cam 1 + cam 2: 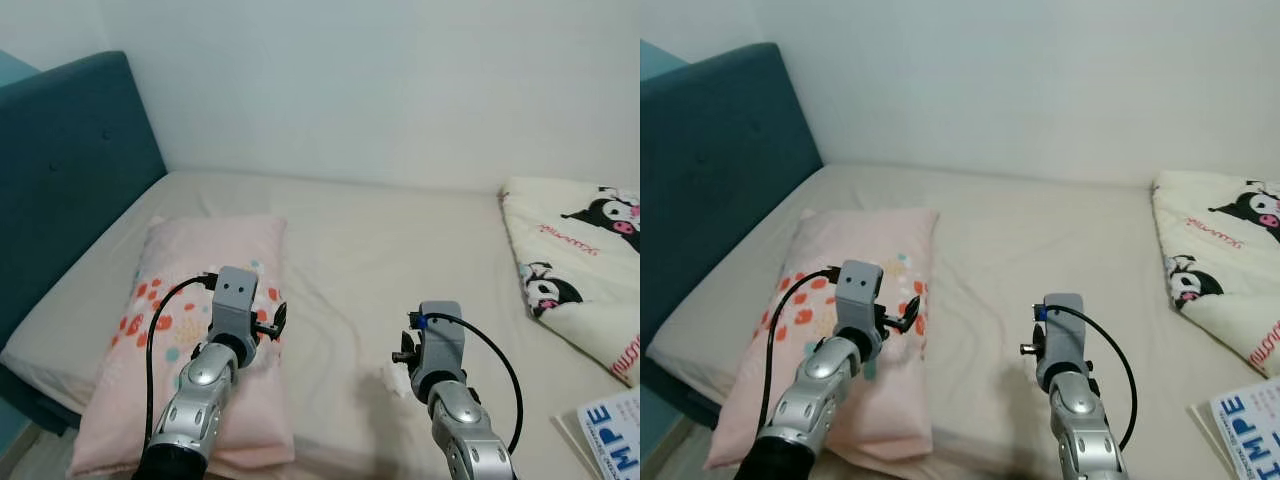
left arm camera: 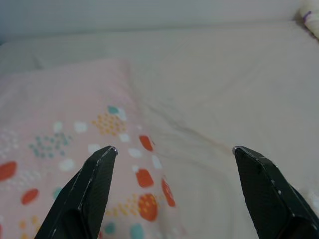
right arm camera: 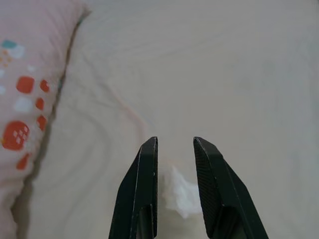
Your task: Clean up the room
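A small crumpled white tissue point(image 1: 395, 380) lies on the beige bed sheet point(image 1: 380, 250) near the bed's front edge. My right gripper point(image 3: 175, 141) hovers well above the tissue point(image 3: 180, 196), open by a narrow gap, and the tissue shows between the two fingers, closer to the wrist than their tips. My left gripper point(image 2: 174, 149) is open wide above the right edge of a pink pillow point(image 1: 200, 250) printed with red and teal dots. Nothing sits between its fingers.
A teal padded headboard point(image 1: 70, 170) rises on the left. A folded cream blanket with cartoon prints point(image 1: 580, 270) lies at the right of the bed. A printed paper with blue letters point(image 1: 615, 430) rests at the front right corner. A white wall closes off the far side.
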Controlling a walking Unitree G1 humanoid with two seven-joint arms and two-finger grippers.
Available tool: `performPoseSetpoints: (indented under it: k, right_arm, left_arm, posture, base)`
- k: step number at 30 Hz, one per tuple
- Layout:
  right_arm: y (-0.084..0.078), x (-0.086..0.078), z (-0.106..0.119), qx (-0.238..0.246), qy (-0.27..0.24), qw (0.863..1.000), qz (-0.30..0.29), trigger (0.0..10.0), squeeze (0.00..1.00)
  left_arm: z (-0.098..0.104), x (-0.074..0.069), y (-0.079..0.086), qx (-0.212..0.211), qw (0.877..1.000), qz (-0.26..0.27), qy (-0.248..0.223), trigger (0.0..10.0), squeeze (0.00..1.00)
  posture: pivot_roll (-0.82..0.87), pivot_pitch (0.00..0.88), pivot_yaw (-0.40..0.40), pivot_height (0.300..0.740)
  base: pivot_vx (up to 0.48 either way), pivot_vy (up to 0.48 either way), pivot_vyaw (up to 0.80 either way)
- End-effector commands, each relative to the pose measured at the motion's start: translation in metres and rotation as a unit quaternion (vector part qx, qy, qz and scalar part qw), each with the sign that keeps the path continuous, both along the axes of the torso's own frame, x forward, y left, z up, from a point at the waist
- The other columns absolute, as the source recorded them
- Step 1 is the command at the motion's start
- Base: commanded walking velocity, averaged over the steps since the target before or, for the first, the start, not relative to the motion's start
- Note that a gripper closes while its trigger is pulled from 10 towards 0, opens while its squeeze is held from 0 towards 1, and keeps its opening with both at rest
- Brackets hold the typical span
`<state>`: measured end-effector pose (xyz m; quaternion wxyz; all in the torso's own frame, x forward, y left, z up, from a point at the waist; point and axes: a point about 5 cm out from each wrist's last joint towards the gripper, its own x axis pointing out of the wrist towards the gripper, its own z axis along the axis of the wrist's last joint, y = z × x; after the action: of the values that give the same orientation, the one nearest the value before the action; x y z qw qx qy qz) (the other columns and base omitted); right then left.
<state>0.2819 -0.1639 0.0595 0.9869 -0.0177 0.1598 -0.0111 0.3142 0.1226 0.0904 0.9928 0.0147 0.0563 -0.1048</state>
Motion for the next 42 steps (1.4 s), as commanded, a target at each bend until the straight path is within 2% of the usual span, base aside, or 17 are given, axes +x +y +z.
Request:
performPoseSetpoints:
  k: [1, 8, 10, 13, 18, 32, 35, 42]
  right_arm:
    - [0.004, 0.001, 0.002, 0.004, -0.007, 1.0, 0.007, 10.0, 0.0]
    - [0.006, 0.001, 0.003, 0.004, -0.007, 1.0, 0.013, 10.0, 0.0]
    - [0.009, 0.003, 0.005, -0.023, -0.013, 0.999, 0.026, 10.0, 0.0]
    - [0.01, 0.003, 0.005, -0.016, -0.015, 0.999, 0.027, 10.0, 0.0]
    - [0.013, 0.003, 0.005, -0.033, -0.01, 0.998, 0.048, 10.0, 0.0]
    - [0.018, 0.004, 0.004, -0.034, -0.004, 0.997, 0.066, 10.0, 0.0]
    - [0.018, 0.003, 0.003, -0.023, -0.002, 0.998, 0.063, 10.0, 0.0]
    - [0.021, 0.001, -0.002, -0.031, 0.01, 0.996, 0.078, 10.0, 0.0]
  left_arm:
    - [-0.003, -0.002, 0.006, 0.01, 1.0, 0.009, 0.005, 10.0, 0.0]
    - [-0.003, -0.002, 0.011, 0.013, 1.0, 0.02, 0.005, 10.0, 0.0]
    - [-0.002, -0.002, 0.015, 0.006, 1.0, 0.031, 0.005, 10.0, 0.0]
    - [-0.002, -0.003, 0.017, 0.017, 0.999, 0.028, 0.001, 10.0, 0.0]
    - [-0.002, -0.004, 0.019, 0.008, 0.999, 0.034, 0.009, 10.0, 0.0]
    - [-0.003, -0.008, 0.022, 0.008, 0.999, 0.039, 0.013, 10.0, 0.0]
    - [-0.004, -0.008, 0.023, 0.004, 0.999, 0.047, 0.018, 10.0, 0.0]
    - [-0.005, -0.009, 0.026, 0.002, 0.998, 0.056, 0.027, 10.0, 0.0]
  posture:
    - [-0.03, 0.0, 0.026, 0.738]
    - [-0.03, 0.005, 0.023, 0.74]
    - [-0.03, 0.008, 0.022, 0.74]
    - [-0.03, 0.008, 0.022, 0.74]
    - [-0.02, 0.009, 0.019, 0.74]
    - [-0.02, 0.011, 0.011, 0.74]
    - [-0.01, 0.011, 0.011, 0.74]
    - [-0.01, 0.013, 0.01, 0.74]
  base:
    - [0.0, 0.0, 0.0]
    - [0.0, 0.0, 0.0]
    - [0.0, 0.0, 0.0]
    - [0.0, 0.0, 0.0]
    - [0.0, -0.288, 0.0]
    - [0.0, -0.465, 0.8]
    - [0.0, 0.0, 0.53]
    - [0.0, 0.0, 0.0]
